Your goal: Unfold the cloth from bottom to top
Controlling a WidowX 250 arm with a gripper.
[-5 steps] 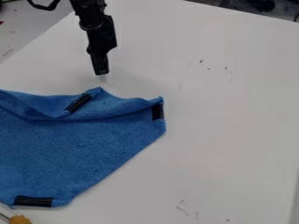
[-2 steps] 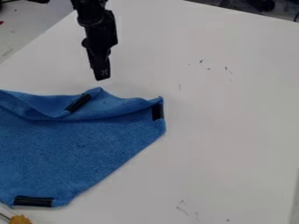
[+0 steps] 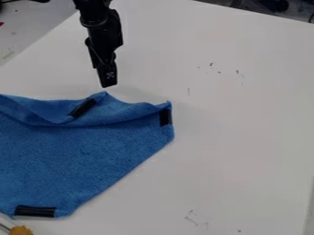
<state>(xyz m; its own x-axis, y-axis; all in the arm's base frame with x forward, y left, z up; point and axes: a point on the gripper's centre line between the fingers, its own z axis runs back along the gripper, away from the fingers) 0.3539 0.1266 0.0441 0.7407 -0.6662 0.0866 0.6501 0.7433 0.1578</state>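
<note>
Blue cloth [image 3: 73, 160] lay at the frame's left, below the empty gripper [image 3: 109, 84]; how wide it was, I couldn't tell. Unfolding seemed part done; next it likely had to grab the top edge [image 3: 126, 108].

Blue cloth [image 3: 80, 160], black-taped edges, partly folded, flat at left, upper edge rumpled.

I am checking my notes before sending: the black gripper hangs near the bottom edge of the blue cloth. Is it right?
Not quite: the camera view shows that the black gripper hangs near the top edge of the blue cloth, not the bottom one.
</note>
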